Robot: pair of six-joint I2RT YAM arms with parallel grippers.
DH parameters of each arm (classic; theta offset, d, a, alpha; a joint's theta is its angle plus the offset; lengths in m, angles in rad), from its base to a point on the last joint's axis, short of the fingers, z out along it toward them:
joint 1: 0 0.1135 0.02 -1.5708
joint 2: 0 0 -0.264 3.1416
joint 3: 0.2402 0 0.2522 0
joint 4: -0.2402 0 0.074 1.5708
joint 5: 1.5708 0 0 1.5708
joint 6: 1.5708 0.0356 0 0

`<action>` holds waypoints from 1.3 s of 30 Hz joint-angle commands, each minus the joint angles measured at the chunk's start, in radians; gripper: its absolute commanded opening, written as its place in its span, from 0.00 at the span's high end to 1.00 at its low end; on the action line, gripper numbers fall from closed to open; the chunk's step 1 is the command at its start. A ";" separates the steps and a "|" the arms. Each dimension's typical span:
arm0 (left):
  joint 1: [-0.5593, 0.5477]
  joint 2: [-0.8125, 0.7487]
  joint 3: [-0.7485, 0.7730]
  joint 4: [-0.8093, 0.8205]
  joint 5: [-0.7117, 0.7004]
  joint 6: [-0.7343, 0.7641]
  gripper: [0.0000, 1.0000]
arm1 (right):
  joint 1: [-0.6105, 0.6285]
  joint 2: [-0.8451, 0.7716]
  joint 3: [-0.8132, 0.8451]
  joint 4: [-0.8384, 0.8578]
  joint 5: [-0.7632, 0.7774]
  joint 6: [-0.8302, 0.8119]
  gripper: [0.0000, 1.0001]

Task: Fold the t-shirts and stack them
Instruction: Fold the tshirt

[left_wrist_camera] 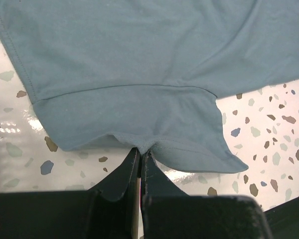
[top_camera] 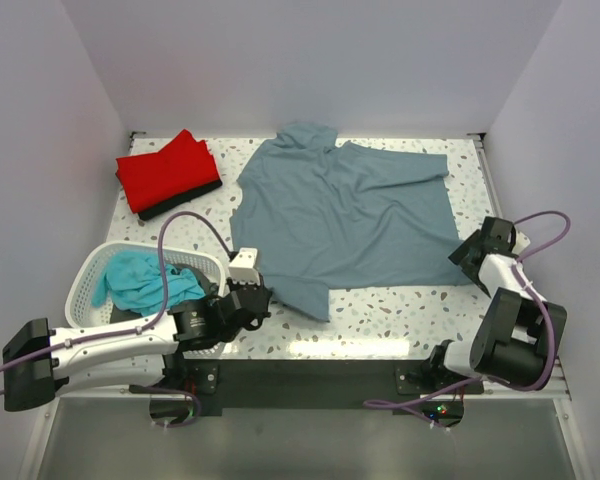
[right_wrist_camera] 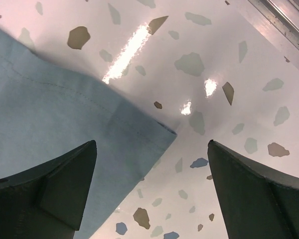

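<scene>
The grey-blue t-shirt (top_camera: pixel 350 215) awaits its first fold: left gripper (left_wrist_camera: pixel 140 153) pinches its edge; right gripper (right_wrist_camera: pixel 150 144) (jaws wide) should next clamp the corner.

The grey tee (top_camera: pixel 350 225) covers the desk's (top_camera: pixel 380 315) middle from the back edge nearly to the right edge. Bare desk runs along the near edge between the arms, and at the left edge between the red tee (top_camera: pixel 165 170) in the back left corner and the basket (top_camera: pixel 80 285) at the near left. The left arm (top_camera: pixel 110 345) lies low along the basket's near side; the right arm (top_camera: pixel 510 335) stands at the near right corner. Walls (top_camera: pixel 280 60) close back, left and right.
</scene>
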 commanded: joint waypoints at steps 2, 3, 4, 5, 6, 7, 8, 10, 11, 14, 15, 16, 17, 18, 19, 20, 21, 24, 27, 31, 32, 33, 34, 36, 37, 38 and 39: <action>0.010 -0.006 0.023 0.002 -0.005 0.016 1.00 | -0.016 0.032 -0.004 0.054 0.029 0.024 0.06; 0.008 -0.009 0.022 -0.003 -0.010 0.016 1.00 | -0.022 0.034 -0.007 0.056 0.029 0.025 0.08; 0.008 -0.012 0.025 -0.011 -0.011 0.016 1.00 | -0.027 0.033 -0.010 0.061 0.028 0.027 0.10; 0.008 -0.015 0.027 -0.014 -0.011 0.016 1.00 | -0.035 0.031 -0.015 0.061 0.029 0.028 0.11; 0.008 -0.017 0.028 -0.017 -0.016 0.015 1.00 | -0.039 0.028 -0.018 0.065 0.028 0.030 0.13; 0.008 -0.020 0.027 -0.023 -0.017 0.016 1.00 | -0.044 0.025 -0.021 0.065 0.029 0.032 0.18; 0.008 -0.023 0.028 -0.026 -0.021 0.013 1.00 | -0.051 0.020 -0.025 0.067 0.029 0.035 0.20; 0.008 -0.029 0.024 -0.037 -0.022 0.010 1.00 | -0.059 0.011 -0.030 0.070 0.037 0.039 0.24; 0.008 -0.034 0.023 -0.041 -0.021 0.006 1.00 | -0.065 0.008 -0.035 0.074 0.037 0.044 0.26; 0.008 -0.044 0.011 -0.046 -0.021 -0.004 1.00 | -0.073 0.000 -0.039 0.088 0.034 0.050 0.30; 0.008 -0.046 0.007 -0.045 -0.021 -0.005 1.00 | -0.075 0.000 -0.041 0.093 0.032 0.050 0.30; 0.008 -0.046 0.005 -0.044 -0.019 -0.007 1.00 | -0.073 0.003 -0.041 0.096 0.031 0.053 0.32; 0.010 -0.044 0.004 -0.043 -0.017 -0.008 1.00 | -0.076 0.006 -0.039 0.104 0.025 0.056 0.33; 0.008 -0.043 0.004 -0.043 -0.016 -0.008 1.00 | -0.076 0.009 -0.039 0.105 0.019 0.058 0.35; 0.008 -0.038 0.004 -0.043 -0.014 -0.011 1.00 | -0.076 0.016 -0.039 0.108 0.014 0.059 0.36; 0.008 -0.037 0.005 -0.043 -0.011 -0.011 1.00 | -0.076 0.019 -0.041 0.114 0.009 0.061 0.38; 0.008 -0.035 0.004 -0.041 -0.010 -0.013 1.00 | -0.078 0.022 -0.041 0.116 -0.003 0.059 0.39; 0.008 -0.035 0.002 -0.041 -0.005 -0.016 1.00 | -0.076 0.033 -0.039 0.116 -0.026 0.055 0.42; 0.008 -0.041 0.004 -0.040 -0.005 -0.019 1.00 | -0.078 0.026 -0.047 0.123 -0.049 0.050 0.48; 0.008 -0.049 0.007 -0.043 -0.005 -0.016 1.00 | -0.078 0.011 -0.061 0.120 -0.067 0.042 0.54; 0.008 -0.049 0.007 -0.043 -0.004 -0.016 1.00 | -0.078 0.008 -0.062 0.122 -0.069 0.039 0.55; 0.008 -0.049 0.007 -0.043 -0.004 -0.014 1.00 | -0.078 0.003 -0.065 0.122 -0.070 0.038 0.57; 0.010 -0.049 0.010 -0.046 -0.004 -0.013 1.00 | -0.078 0.003 -0.067 0.120 -0.070 0.035 0.61; 0.008 -0.050 0.011 -0.044 -0.005 -0.010 1.00 | -0.078 0.005 -0.067 0.124 -0.081 0.027 0.66; 0.008 -0.052 0.013 -0.046 -0.005 -0.007 1.00 | -0.078 0.008 -0.067 0.124 -0.083 0.025 0.70; 0.008 -0.054 0.016 -0.049 -0.005 -0.007 1.00 | -0.078 0.011 -0.062 0.120 -0.086 0.019 0.81; 0.008 -0.054 0.019 -0.054 -0.007 -0.002 1.00 | -0.078 0.013 -0.061 0.119 -0.083 0.015 0.88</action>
